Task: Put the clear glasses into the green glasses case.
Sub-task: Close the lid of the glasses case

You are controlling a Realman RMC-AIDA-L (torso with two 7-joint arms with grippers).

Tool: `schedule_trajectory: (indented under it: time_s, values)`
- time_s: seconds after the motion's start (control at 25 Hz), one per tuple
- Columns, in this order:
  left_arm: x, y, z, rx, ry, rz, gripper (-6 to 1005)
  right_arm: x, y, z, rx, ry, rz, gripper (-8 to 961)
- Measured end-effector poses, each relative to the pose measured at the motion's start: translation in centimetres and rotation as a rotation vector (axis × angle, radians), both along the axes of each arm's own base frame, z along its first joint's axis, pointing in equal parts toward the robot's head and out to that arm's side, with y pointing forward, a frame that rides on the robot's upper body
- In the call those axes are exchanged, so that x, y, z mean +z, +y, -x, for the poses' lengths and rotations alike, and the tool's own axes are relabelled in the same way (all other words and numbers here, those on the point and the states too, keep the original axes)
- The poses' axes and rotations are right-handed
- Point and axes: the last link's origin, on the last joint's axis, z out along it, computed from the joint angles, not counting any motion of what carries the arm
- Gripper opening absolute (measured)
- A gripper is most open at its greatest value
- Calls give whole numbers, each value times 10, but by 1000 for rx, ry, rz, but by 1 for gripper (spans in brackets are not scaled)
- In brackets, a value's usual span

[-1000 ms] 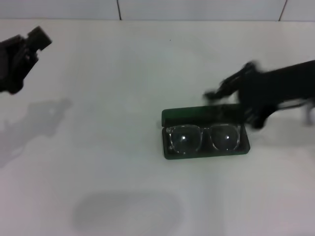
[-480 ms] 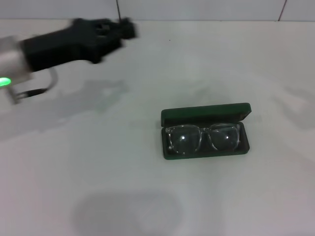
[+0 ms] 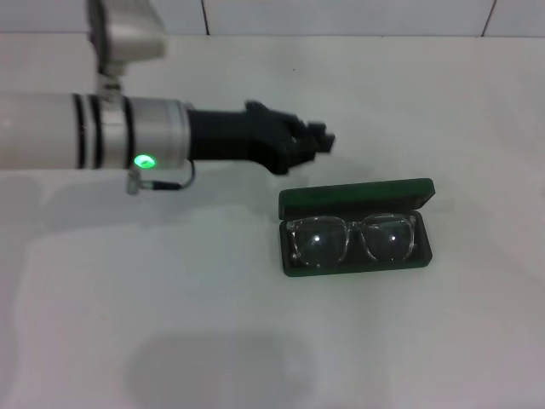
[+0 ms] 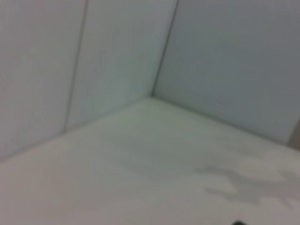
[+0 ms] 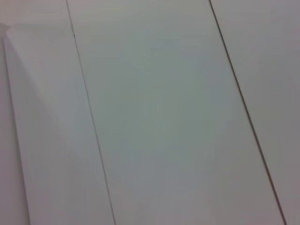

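Head downward; wrist cameras toward walls

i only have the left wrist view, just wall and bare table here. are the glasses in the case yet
observer: Yes. The transparent plastic glasses lie inside the dark green hard case.
operator: lid shut
observer: No, the lid stands open along the case's far side.
operator: where's my left gripper
observer: The left gripper hovers over the table, beyond the case's far left corner, clear of it.

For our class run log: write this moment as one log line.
glasses: in open case | left gripper: above table, behind case, apart from it | right arm: out of view | lid: open
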Motion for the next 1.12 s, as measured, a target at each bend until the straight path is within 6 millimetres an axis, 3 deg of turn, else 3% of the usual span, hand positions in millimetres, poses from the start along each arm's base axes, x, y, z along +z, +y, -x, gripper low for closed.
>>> schedule_trajectory:
  time_s: [0.24, 0.68, 1.12]
  values:
    - [-23, -6, -5, -2, 20, 25, 200, -4, 5, -4, -24, 13, -16, 634]
    - [-36, -17, -12, 1, -33, 51, 201, -17, 26, 0, -30, 10, 34, 633]
    - [-45, -15, -11, 28, -21, 15, 201, -30, 29, -1, -31, 17, 52, 633]
